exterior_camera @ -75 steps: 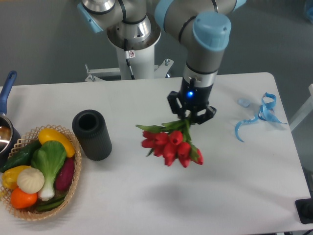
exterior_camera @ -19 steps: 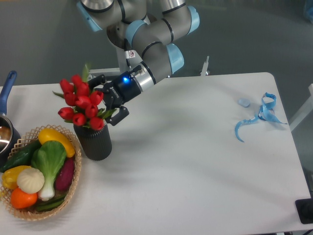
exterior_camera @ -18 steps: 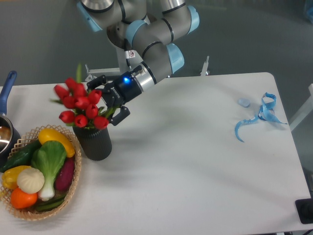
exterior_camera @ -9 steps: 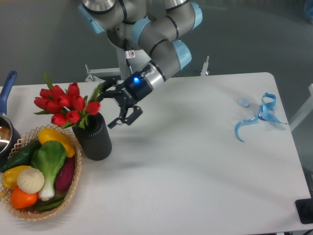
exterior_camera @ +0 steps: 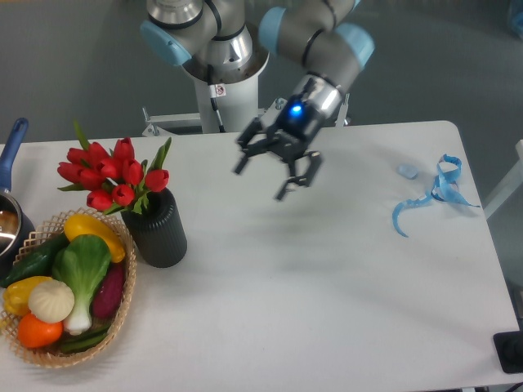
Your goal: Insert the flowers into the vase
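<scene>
The flowers (exterior_camera: 112,175), a bunch of red tulips with green leaves, stand in the vase (exterior_camera: 156,233), leaning to the left over its mouth. The vase is a black ribbed cylinder at the left of the table. Their stems are hidden inside it. My gripper (exterior_camera: 263,178) hangs open above the middle of the table, well to the right of the vase, with nothing between its fingers.
A wicker basket (exterior_camera: 124,306) of vegetables sits at the front left, touching the vase's left side. A pan with a blue handle (exterior_camera: 10,152) is at the left edge. A blue ribbon (exterior_camera: 431,193) lies at the right.
The gripper carried the flowers to the vase, let go of them and pulled away to the right. The flowers now stay in the vase.
</scene>
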`<state>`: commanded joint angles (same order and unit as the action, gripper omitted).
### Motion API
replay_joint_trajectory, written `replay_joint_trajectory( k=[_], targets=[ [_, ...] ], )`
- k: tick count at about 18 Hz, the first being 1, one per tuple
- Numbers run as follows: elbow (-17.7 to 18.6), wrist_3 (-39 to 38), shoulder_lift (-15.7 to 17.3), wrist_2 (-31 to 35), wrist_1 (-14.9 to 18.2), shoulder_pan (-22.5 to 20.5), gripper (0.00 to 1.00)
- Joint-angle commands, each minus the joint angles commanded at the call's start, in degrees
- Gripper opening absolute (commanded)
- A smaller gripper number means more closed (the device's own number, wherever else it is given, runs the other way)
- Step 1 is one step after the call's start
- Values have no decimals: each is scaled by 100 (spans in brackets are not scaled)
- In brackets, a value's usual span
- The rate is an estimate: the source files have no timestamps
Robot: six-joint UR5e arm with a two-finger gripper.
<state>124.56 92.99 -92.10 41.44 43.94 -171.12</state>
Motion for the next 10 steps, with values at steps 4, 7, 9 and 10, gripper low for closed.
replay_joint_trajectory(
  k=[4,7,9,10],
  targets=[
    [-545,-157,-318,1521,17,35,100],
    [-1011,-176,-440,2507,61,70,100],
    [-1327,-141,-633,3217,184,70,100],
    [-1459,-132,-695,3709,350,79,100]
  ],
)
